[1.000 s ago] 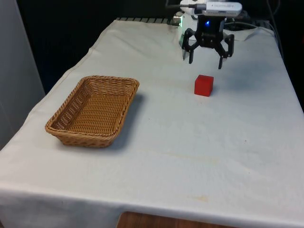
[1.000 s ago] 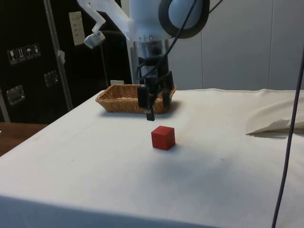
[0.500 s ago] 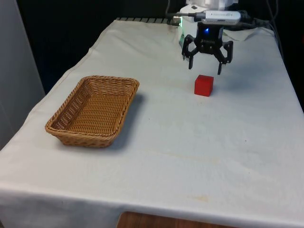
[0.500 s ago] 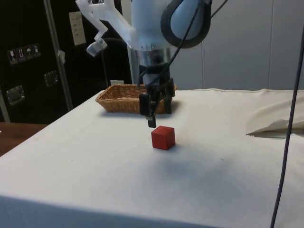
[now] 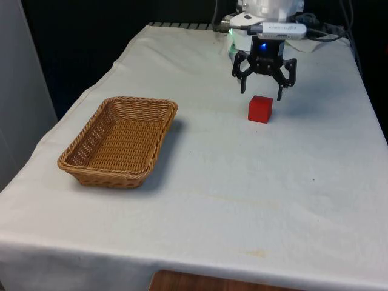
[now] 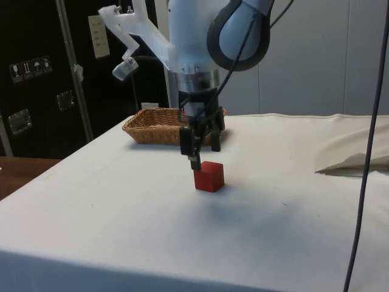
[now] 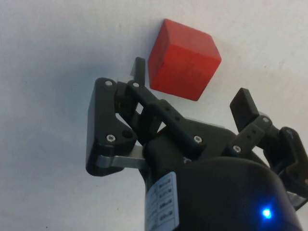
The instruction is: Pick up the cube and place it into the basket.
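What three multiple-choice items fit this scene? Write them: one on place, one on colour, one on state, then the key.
1. Where is the oblong woven wicker basket in the front view?
A. left of the cube
B. right of the cube
C. under the cube
2. What colour is the small cube?
A. blue
B. red
C. green
3. How is the black two-finger claw?
A. shut on the cube
B. open above the cube
C. inside the basket

Key: 1 A, the basket sits at the front view's left; 2 B, plainly red; 3 B, fingers spread, the cube resting on the white cloth.

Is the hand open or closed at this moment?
Open. The hand has its fingers spread wider than the red cube, just above it, and grips nothing.
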`<state>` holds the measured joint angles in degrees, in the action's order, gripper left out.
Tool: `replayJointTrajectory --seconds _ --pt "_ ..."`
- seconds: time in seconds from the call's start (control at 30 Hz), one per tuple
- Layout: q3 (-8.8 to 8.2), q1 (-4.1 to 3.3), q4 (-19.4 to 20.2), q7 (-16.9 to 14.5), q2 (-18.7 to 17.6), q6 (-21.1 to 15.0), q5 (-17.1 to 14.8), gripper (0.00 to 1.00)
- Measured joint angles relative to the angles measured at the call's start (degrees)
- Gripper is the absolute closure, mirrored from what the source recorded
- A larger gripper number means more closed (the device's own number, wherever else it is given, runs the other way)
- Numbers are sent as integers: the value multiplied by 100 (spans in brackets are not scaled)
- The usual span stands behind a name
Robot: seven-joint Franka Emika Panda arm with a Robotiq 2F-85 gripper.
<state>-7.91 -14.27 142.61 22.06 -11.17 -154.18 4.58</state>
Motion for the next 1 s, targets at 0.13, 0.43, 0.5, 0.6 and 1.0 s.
replayJointTrajectory --seconds 0.13,0.43,0.5,0.6,1.0 --pt "0 0 0 0 -23 -17 0 0" --pt "0 0 -6 0 -126 -63 0 0" --pt "0 0 -6 0 -155 -92 0 0" --pt "0 0 -6 0 -201 -126 0 0" --pt "0 0 -11 0 -424 -344 0 0"
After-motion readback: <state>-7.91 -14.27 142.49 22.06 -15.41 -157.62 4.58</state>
